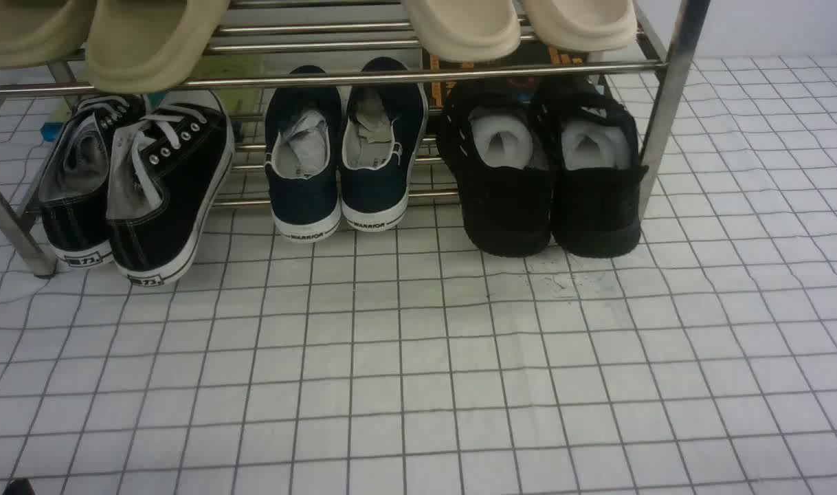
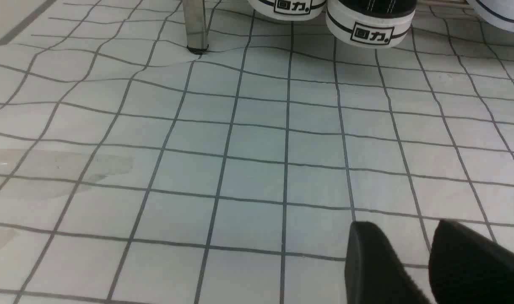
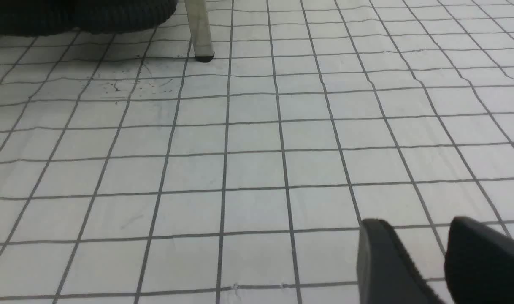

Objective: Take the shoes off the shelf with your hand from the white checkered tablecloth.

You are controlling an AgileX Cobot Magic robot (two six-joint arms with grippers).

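Left gripper (image 2: pixel 402 226): set low over the white checkered tablecloth (image 1: pixel 418 385) and pointed toward the shelf (image 1: pixel 668 103). A chrome post (image 2: pixel 196 25) and the white heels of the black canvas sneakers (image 2: pixel 369 25) lie well ahead of it. Fingers (image 2: pixel 371 261) black, tips apart, a strip of cloth showing between them. Nothing is held or touched, so far as the edge of the wrist view allows.

Right gripper (image 3: pixel 414 221): same low, forward-pointing pose, well short of the rack. Fingers (image 3: pixel 383 261) parted by a like gap, empty. Whether either claw rests on the cloth or hangs just over it cannot be told.

Shoes (image 1: pixel 542 172): all-black pair at the right end of the shelf's lower tier, just inside the right front post (image 3: pixel 200 29). Heels outward, jutting out above the cloth; toes raised on the rails; white paper stuffing in both. Ribbed soles show in the right wrist view, beside that post.

Other stock, lower tier: navy slip-ons (image 1: pixel 346 158) marked WARRIOR at centre, black canvas sneakers at the left end. Upper tier: beige slippers (image 1: pixel 150 38) on the left, cream slippers (image 1: pixel 521 24) on the right.
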